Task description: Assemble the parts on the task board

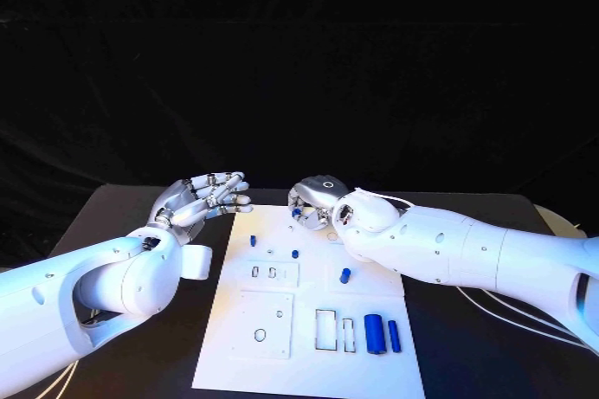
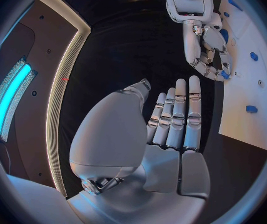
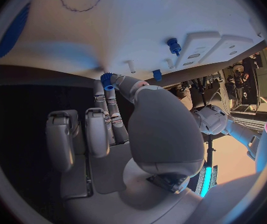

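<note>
A: Right hand [image 3: 118,134]?
B: Pinching a small blue part [image 3: 106,80] at the task board's [image 1: 281,347] far edge.
A: Left hand [image 1: 200,202]?
B: Fingers spread, holding nothing, above counter [image 1: 112,213] beside the board.

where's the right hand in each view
Head view: right hand at the task board's far edge, beside the left hand.
Left wrist view: it reaches down to the board's edge.
Right wrist view: it pinches a small blue part.
Shared landmark: the white board.
</note>
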`<state>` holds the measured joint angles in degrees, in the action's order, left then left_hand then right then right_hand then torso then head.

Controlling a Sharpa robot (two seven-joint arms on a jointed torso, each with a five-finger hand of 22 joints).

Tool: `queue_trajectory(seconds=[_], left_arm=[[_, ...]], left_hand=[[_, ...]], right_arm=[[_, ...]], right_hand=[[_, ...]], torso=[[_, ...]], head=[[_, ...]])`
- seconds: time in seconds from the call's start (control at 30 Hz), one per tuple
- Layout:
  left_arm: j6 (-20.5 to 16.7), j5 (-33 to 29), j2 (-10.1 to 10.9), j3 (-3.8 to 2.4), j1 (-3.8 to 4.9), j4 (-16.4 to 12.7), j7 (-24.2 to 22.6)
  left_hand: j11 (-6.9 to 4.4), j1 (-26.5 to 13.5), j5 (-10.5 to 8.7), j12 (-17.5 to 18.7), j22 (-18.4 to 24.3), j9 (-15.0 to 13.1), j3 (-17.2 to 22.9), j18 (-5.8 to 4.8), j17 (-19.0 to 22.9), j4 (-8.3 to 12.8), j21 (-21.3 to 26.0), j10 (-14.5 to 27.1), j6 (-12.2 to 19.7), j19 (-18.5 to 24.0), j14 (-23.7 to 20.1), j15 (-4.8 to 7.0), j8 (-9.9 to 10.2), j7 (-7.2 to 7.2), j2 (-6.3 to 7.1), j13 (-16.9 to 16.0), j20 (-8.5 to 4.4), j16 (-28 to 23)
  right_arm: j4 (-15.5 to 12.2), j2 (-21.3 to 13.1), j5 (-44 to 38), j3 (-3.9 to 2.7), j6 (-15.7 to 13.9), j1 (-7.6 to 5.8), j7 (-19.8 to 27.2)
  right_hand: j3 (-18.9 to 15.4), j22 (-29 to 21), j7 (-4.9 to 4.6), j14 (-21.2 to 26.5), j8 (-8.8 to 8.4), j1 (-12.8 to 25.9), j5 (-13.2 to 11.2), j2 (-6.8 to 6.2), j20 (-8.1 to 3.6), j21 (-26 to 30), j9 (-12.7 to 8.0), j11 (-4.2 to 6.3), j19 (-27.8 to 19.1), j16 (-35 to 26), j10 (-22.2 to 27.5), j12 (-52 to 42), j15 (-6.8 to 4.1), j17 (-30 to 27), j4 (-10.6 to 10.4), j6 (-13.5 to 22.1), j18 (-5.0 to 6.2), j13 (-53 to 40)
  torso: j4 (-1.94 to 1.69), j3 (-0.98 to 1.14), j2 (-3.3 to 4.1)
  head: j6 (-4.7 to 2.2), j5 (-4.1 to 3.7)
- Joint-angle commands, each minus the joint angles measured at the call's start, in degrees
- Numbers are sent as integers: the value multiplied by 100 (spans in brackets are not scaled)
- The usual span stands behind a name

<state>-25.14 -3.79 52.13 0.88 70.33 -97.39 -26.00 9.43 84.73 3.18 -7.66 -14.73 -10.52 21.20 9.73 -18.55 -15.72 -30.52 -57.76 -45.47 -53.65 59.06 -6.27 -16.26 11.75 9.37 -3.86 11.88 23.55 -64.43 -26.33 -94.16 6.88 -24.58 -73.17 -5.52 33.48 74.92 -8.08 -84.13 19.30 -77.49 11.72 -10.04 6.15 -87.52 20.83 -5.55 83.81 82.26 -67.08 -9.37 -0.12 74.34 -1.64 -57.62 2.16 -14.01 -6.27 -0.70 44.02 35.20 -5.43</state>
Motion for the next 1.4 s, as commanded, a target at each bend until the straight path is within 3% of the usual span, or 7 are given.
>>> queue_trajectory(seconds=[0.03,0.23,0.43,0.7,1.0,1.37,1.4], left_arm=[[97,25,-12,-6,21,-9,-21],[97,28,-10,-6,26,-8,-18],[96,28,-6,-6,32,-7,-16],[84,28,29,-6,38,12,-15],[88,28,93,-5,41,5,-5],[113,28,138,-4,42,-30,13],[117,28,138,-4,42,-31,15]], left_hand=[[16,46,-18,19,-5,5,38,65,-5,4,-13,-23,1,-27,-29,0,21,108,10,7,-9,4],[16,46,-18,19,-5,5,38,65,-5,4,-13,-23,1,-27,-29,0,21,108,10,7,-9,4],[16,46,-18,19,-5,5,38,65,-5,4,-13,-23,1,-27,-29,0,21,108,10,7,-9,4],[17,51,-18,26,-10,6,44,64,-10,8,-21,-20,4,-24,-32,-1,25,109,10,7,-10,3],[19,54,-18,33,-14,7,49,64,-14,11,-28,-16,9,-20,-35,-2,29,111,10,8,-11,2],[19,53,-18,35,-15,8,50,63,-16,11,-31,-16,9,-19,-36,-2,29,111,10,8,-11,2],[19,53,-18,35,-15,8,50,63,-16,11,-31,-16,9,-19,-36,-2,29,111,10,8,-11,2]], right_arm=[[24,24,-14,1,191,10,31],[59,48,-13,4,228,21,16],[73,48,-12,6,26,24,36],[-369,-280,7,-2,-235,12,16],[-1373,-1323,685,-62,-190,-144,-91],[-1899,-2245,1957,-86,798,-237,-531],[-1910,-2272,1991,-85,854,-236,-555]], right_hand=[[4,1023,-2,-297,-3,-2,4,78,-26,18,12,147,285,10,-95,-20,-13,-17,33,51,-98,-109],[20,975,-43,-286,-61,62,-37,52,-2,48,32,105,245,0,18,39,20,-50,28,167,-85,-107],[16,-10,-281,-63,-578,368,-504,-246,193,655,-82,-166,-481,-402,801,406,243,-781,-96,969,151,70],[-189,-236,-310,-29,-665,432,-349,-322,248,844,-59,-199,-614,-494,1011,368,274,-924,-165,1030,206,122],[-218,166,-279,-137,-582,430,-125,-265,211,605,24,-129,-296,-307,624,56,224,-635,-261,730,110,88],[-841,1075,-70,-337,-572,611,88,-493,-22,21,143,184,322,169,-857,-1522,-45,150,-451,1012,-106,-996],[-1257,1242,-49,-397,-250,319,273,-283,-5,-84,406,348,429,374,-797,-5029,2,515,-523,1212,-152,-4429]], torso=[[-10,-4,-2],[-18,-7,-2],[-26,-10,-2],[-16,-4,-11],[44,2,-37],[115,20,-57],[115,23,-56]], head=[[8,-7],[8,-18],[7,-26],[-16,-19],[-73,-20],[-92,-25],[-92,-27]])
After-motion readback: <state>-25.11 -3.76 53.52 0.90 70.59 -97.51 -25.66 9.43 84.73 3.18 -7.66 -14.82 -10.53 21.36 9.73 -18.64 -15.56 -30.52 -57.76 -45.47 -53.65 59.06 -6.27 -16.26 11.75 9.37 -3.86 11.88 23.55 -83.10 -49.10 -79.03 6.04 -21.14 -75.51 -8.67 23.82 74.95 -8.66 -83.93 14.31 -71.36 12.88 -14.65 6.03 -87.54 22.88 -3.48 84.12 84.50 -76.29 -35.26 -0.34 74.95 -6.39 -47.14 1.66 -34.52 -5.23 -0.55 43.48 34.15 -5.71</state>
